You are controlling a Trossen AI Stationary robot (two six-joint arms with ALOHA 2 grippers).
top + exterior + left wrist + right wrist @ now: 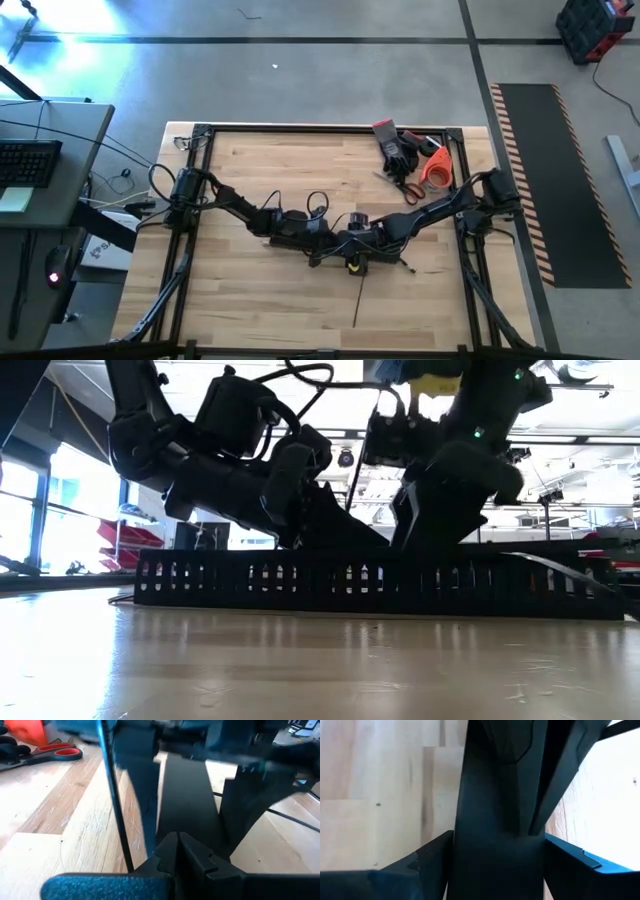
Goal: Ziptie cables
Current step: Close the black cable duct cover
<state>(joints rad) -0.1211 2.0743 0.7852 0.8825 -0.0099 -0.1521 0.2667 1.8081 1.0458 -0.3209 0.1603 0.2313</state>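
From where I stood, the left gripper [318, 240] was down at the middle of the wooden table [250, 300], its fingers [170, 851] pressed together over the flat black perforated bar [380, 582]. Close beside it, the right gripper [345, 247] straddled the same bar, its fingers [427, 857] apart on either side. One thin dark zip tie tail stood up from the bar by the grippers.

My surface [260, 290] is pale wood with a black frame; the perforated bar [380, 582] is black — scissors [52, 754] red-handled, beside an orange roll [436, 168] and black-and-red gloves [394, 146].
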